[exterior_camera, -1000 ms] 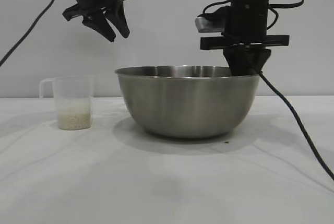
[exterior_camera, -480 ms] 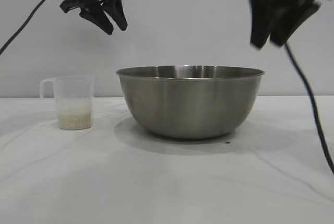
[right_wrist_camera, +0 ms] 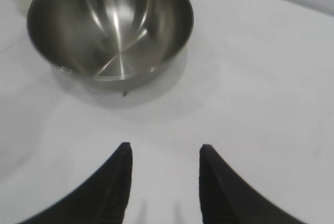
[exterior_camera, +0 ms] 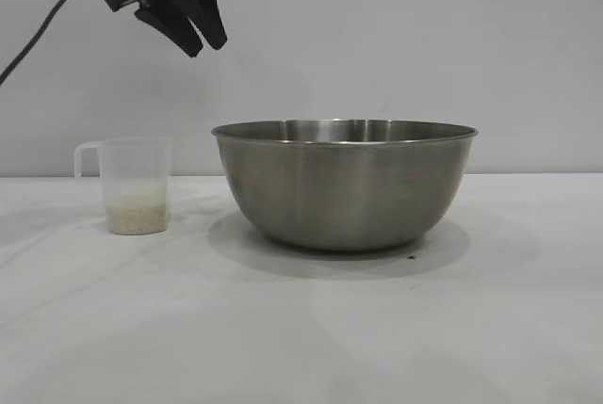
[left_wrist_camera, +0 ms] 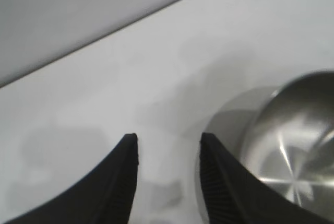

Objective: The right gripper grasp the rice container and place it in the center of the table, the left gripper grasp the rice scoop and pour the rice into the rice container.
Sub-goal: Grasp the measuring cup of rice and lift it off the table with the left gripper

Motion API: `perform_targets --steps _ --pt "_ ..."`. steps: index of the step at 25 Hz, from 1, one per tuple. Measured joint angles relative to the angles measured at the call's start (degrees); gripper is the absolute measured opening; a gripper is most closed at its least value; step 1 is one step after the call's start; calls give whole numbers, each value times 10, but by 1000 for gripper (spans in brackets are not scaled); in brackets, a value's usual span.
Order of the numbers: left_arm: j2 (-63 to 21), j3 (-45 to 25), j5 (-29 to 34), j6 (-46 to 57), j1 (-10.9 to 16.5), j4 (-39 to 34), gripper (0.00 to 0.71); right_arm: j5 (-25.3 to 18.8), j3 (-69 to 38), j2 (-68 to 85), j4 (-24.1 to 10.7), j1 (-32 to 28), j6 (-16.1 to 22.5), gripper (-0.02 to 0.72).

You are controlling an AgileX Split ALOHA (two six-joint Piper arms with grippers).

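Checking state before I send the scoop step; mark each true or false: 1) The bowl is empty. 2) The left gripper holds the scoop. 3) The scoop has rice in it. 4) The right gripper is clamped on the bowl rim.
1) True: the rice container shows bare steel inside.
2) False: the left gripper hangs open above the rice scoop, holding nothing.
3) True: the rice lies at the scoop's bottom.
4) False: the right gripper is open, clear of the bowl.

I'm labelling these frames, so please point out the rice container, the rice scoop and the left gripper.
rice container [exterior_camera: 344,192]: exterior view, on its brushed steel outer wall.
rice scoop [exterior_camera: 137,173]: exterior view, on its clear side wall above the rice.
left gripper [exterior_camera: 197,37]: exterior view, between its open fingertips.
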State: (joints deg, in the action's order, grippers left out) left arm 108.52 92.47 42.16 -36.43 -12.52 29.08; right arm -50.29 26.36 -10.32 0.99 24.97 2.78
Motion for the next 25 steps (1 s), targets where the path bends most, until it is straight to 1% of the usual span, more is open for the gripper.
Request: perform_targets --steps 2,6,9,11,12,16,18,20,21,22,23,24,25 --pt "-40 -55 -39 -29 0 1 286 -12 1 14 4 0 15 254" --pt "-122 -181 -130 -112 0 20 286 -36 9 -6 24 0 22 254" --pt "-174 -276 -212 -158 0 31 286 -50 12 -36 42 0 12 254" --pt "-200 -337 -266 -161 0 35 286 -59 13 -49 51 0 7 254" --pt "-210 -375 -309 -156 0 42 286 -61 15 -53 55 0 3 254" --pt "-230 -472 -456 -110 0 109 286 -83 18 -53 61 0 -3 254" --pt "-232 -505 -509 -78 0 124 286 -95 18 -53 62 0 -4 254" --pt "-232 -528 -545 -34 0 123 286 -105 18 -46 62 0 -7 254" --pt "-233 -538 -561 -9 0 116 239 -112 18 -42 62 0 -8 254" --pt "-233 -548 -575 28 0 102 222 -118 18 -35 61 0 -12 254" --pt "-233 -556 -586 73 0 69 228 -124 18 -28 60 0 -15 254" --pt "-233 -565 -597 128 0 19 172 -127 18 -22 60 0 -17 254" --pt "-233 -575 -612 182 0 -46 160 -129 18 -13 60 0 -18 254"
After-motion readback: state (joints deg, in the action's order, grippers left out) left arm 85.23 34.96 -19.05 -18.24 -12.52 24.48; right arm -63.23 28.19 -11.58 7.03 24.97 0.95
